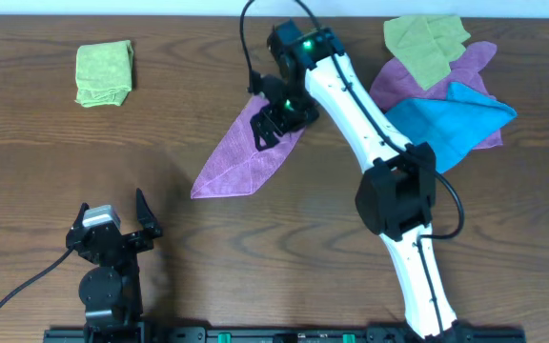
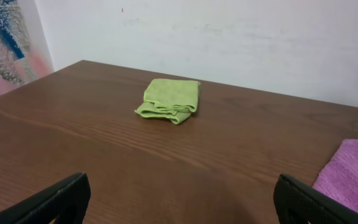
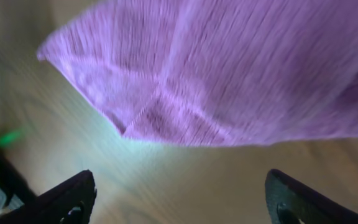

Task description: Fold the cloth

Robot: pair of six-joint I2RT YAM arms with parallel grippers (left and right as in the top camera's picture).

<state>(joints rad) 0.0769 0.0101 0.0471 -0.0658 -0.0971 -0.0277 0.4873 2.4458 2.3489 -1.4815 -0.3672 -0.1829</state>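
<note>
The purple cloth [image 1: 239,160] lies in the middle of the table, folded into a long triangle that points toward the front left. My right gripper [image 1: 273,122] hovers over its upper right part. In the right wrist view the cloth [image 3: 229,74] fills the upper part, blurred, and my right gripper's jaws [image 3: 179,199] are open and empty over the wood. My left gripper [image 1: 114,214] is open and empty near the front left edge, apart from the cloth. In the left wrist view its jaws [image 2: 179,202] stand wide, with a corner of the cloth [image 2: 353,177] at the right edge.
A folded green cloth [image 1: 104,72] lies at the far left and also shows in the left wrist view [image 2: 169,99]. At the far right a pile holds a green cloth [image 1: 425,43], a second purple cloth [image 1: 475,62] and a bright blue cloth [image 1: 451,119].
</note>
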